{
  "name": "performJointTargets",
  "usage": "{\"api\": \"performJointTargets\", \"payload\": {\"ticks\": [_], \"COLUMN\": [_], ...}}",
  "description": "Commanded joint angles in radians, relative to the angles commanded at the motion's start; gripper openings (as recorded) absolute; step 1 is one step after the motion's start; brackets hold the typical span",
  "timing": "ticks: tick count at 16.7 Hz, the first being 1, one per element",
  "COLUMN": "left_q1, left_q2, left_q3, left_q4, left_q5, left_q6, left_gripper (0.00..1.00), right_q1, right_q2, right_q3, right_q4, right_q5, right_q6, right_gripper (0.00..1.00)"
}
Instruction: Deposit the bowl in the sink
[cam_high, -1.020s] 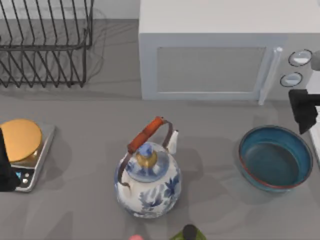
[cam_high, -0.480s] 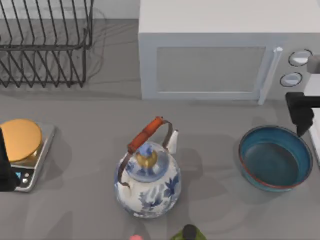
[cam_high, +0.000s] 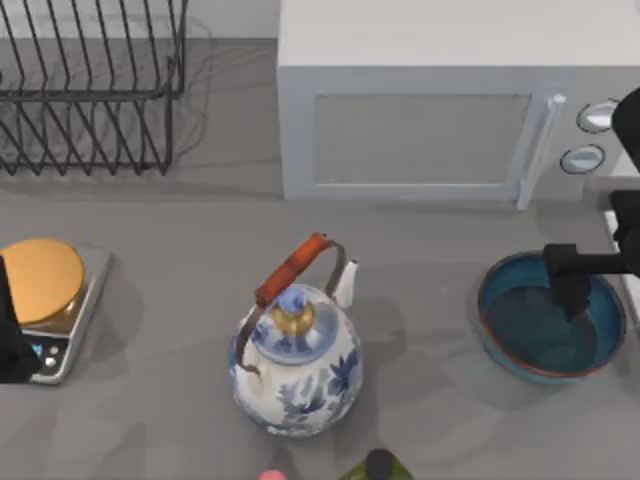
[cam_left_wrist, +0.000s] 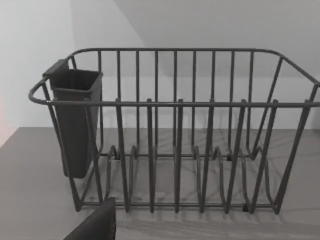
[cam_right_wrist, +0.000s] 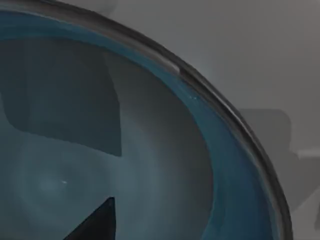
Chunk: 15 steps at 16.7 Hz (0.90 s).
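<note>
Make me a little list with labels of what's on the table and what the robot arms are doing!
bowl: teal bowl on the table's right side, upright, empty
right gripper: right gripper above the bowl's inside
left arm: parked at the table's left edge, by the scale
teapot: blue-and-white teapot in the middle
microwave: grey microwave at the back
dish rack: wire dish rack back left

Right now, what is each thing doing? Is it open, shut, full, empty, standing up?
Bowl: upright on the table, empty.
Right hand: over the bowl, at its far side.
Left hand: parked at the table's left edge.
Teapot: upright, lid on.
Microwave: door shut.
Rack: standing, no dishes.
Scale: flat, gold disc on top.
</note>
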<state>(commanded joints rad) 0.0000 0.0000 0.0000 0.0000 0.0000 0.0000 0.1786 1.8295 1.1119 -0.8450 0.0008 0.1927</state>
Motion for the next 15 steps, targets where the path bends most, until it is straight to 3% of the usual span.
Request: {"api": "performJointTargets", "payload": {"ticks": [6, 15], "left_q1": [0.000, 0.000], "left_q2": [0.000, 0.000], "left_q3": [0.000, 0.000], "left_q4": [0.000, 0.000], "left_q5": [0.000, 0.000], "left_q6": [0.000, 0.000], "left_gripper": [1.00, 1.00], "right_q1": [0.001, 0.001], "right_q2": [0.016, 0.016], "right_q3": [-0.028, -0.028], "right_q4": [0.036, 0.036], "right_q5": [0.000, 0.000], "right_q6": [0.001, 0.001], "right_gripper": [1.00, 0.32]}}
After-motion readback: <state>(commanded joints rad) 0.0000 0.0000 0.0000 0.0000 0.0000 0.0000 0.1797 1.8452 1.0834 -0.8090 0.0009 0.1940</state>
